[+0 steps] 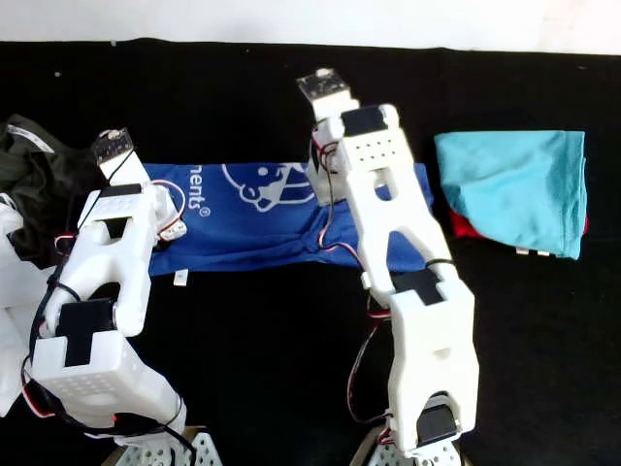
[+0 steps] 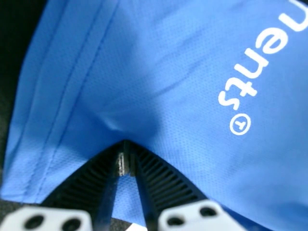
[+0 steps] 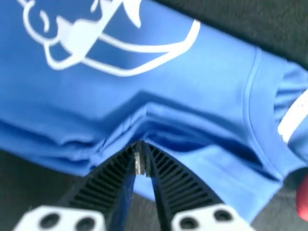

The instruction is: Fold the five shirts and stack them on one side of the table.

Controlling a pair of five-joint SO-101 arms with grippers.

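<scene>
Gripping the blue shirt [image 1: 252,233] near its edge: left gripper [image 2: 126,161], right gripper [image 3: 139,161] (both clamped).

L claw [image 2: 126,161] | tips pinching blue shirt [image 2: 144,72] | white print [image 2: 262,72] near

The blue shirt [image 2: 159,72] is matt, fine-meshed knit cloth; the fingers [image 2: 166,175] are ribbed black plastic.

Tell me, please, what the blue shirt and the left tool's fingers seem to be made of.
Blue shirt: probably a synthetic sports knit, matte, judging by its fine pinhole mesh texture. Left tool's fingers: likely hard black plastic, matte, with moulded ribs.
</scene>
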